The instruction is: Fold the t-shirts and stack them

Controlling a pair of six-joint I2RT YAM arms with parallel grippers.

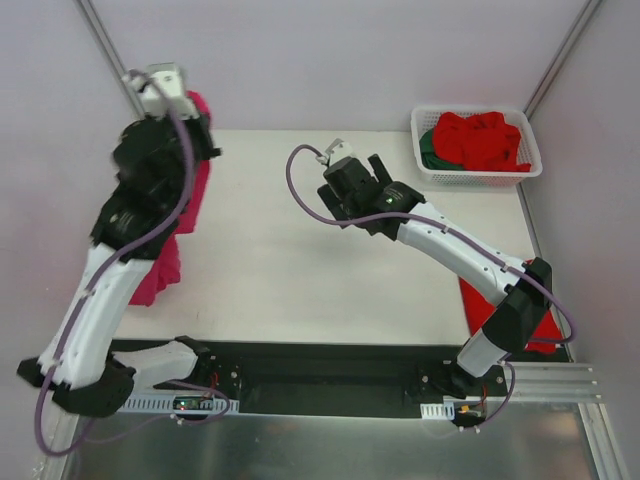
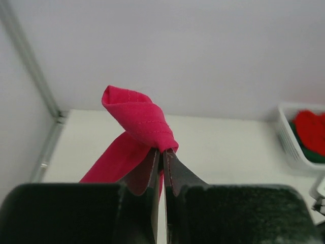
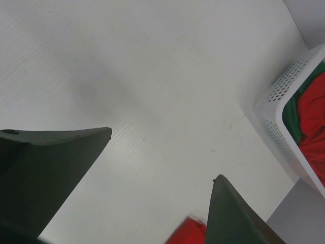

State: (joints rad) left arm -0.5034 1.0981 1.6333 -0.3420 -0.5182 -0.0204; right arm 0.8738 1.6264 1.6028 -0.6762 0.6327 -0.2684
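My left gripper (image 2: 163, 151) is shut on a bunched fold of the magenta-pink t-shirt (image 2: 137, 119). It is raised at the table's far left (image 1: 195, 110), and the shirt (image 1: 165, 260) hangs from it down to the table. The right gripper (image 3: 163, 154) is open and holds nothing, hovering over bare table near the middle (image 1: 385, 185). Bright red t-shirts (image 1: 485, 138) and a dark green one (image 1: 430, 150) lie heaped in the basket. Another red t-shirt (image 1: 545, 325) lies at the near right edge, partly hidden by the right arm; its corner (image 3: 188, 234) shows in the right wrist view.
The white slotted basket (image 1: 478, 176) stands at the far right corner of the table; it also shows in the wrist views (image 3: 279, 122) (image 2: 289, 145). Grey walls with metal frame posts (image 1: 105, 45) close in the back and sides.
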